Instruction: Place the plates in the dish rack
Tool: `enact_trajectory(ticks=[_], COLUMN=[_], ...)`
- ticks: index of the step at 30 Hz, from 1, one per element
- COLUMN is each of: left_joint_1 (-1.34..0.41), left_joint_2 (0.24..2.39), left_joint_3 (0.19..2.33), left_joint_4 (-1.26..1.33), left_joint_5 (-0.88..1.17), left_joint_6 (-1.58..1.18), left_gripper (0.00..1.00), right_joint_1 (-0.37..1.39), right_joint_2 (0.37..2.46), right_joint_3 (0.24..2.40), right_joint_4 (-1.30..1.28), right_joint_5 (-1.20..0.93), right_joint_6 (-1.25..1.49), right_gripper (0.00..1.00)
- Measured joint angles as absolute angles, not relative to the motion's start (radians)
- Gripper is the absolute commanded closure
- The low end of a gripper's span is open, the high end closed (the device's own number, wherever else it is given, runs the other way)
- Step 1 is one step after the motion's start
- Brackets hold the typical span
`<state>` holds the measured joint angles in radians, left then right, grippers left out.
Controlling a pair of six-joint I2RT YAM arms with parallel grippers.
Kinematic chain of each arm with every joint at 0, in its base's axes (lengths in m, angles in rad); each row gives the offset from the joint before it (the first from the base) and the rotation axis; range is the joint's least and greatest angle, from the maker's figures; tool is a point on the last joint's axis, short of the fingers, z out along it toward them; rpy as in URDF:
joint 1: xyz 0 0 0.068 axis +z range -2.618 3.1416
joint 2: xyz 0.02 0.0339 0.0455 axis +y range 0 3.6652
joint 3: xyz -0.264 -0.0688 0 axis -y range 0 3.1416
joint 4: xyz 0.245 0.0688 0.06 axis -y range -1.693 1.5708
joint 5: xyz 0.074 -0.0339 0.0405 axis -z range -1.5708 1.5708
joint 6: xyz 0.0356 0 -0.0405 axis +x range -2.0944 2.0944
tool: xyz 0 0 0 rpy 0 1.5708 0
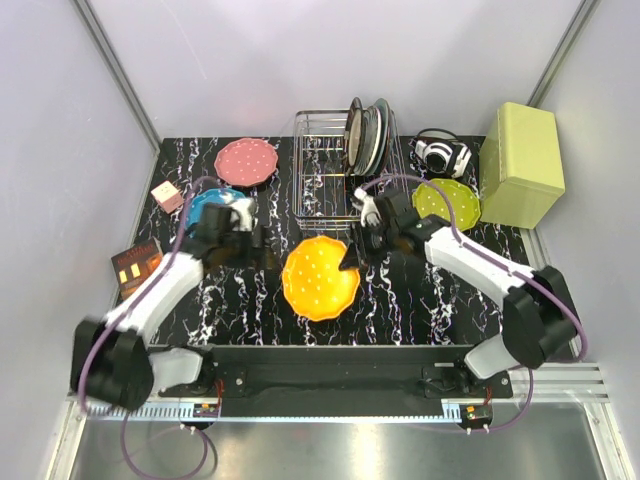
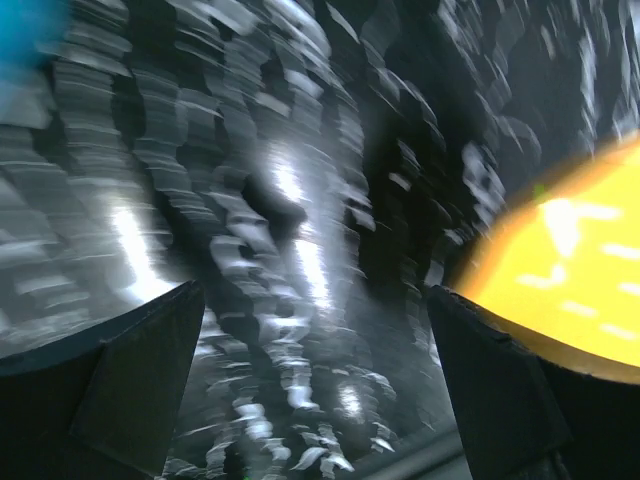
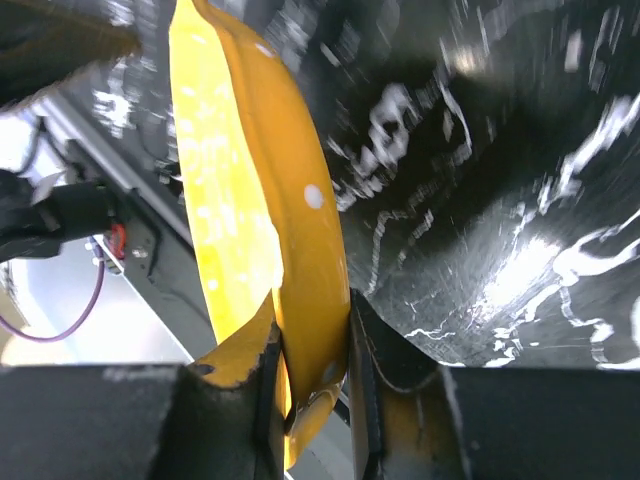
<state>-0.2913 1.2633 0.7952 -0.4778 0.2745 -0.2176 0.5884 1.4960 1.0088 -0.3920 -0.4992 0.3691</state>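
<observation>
My right gripper [image 1: 352, 262] is shut on the right rim of the orange plate [image 1: 320, 278], which is tilted above the table's middle; in the right wrist view the orange plate [image 3: 270, 230] stands edge-on between the jaws. My left gripper [image 1: 262, 250] is open and empty just left of the orange plate [image 2: 570, 280], over bare table. The blue plate [image 1: 215, 200] lies mostly under the left arm. The pink plate [image 1: 247, 161] lies at the back left. The yellow-green plate [image 1: 448, 203] lies right of the dish rack [image 1: 330, 170].
Plain grey and dark plates [image 1: 366, 132] stand upright in the rack's right side. A yellow-green box [image 1: 522, 163] and headphones [image 1: 442, 154] are at the back right. A small pink block [image 1: 167, 195] and a dark box [image 1: 134, 266] lie at the left.
</observation>
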Motion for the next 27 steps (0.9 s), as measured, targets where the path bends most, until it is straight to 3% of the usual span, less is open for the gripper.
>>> enact_trajectory(ticks=[4,10,18,22,27], left_joint_1=[-0.220,-0.187,-0.163,-0.119,-0.087], left_joint_2=[1.071,0.999,0.969,0.949,0.915], left_joint_3=[0.812,0.863,0.867,0.867,0.856], left_joint_4=[-0.524,-0.545,-0.547,-0.545,-0.535], left_joint_5=[0.106,-0.017,-0.023,0.001,0.033], left_joint_6=[-0.174,-0.126,-0.129,-0.150,-0.178], left_gripper=[0.01,0.01,0.01,0.01,0.01], right_joint_1=[0.604,0.717,0.763,0.751,0.737], right_joint_2=[1.472,1.543,1.970,2.190,2.376], right_joint_3=[1.255,1.729,2.365,2.531,2.627], right_joint_4=[-0.559,-0.754,-0.766,-0.672,-0.580], right_joint_5=[-0.440,-0.123,0.426,0.726,0.907], right_joint_6=[0.289,0.244,0.146,0.057,-0.057], right_gripper=[1.00,1.00,1.00,1.00,1.00])
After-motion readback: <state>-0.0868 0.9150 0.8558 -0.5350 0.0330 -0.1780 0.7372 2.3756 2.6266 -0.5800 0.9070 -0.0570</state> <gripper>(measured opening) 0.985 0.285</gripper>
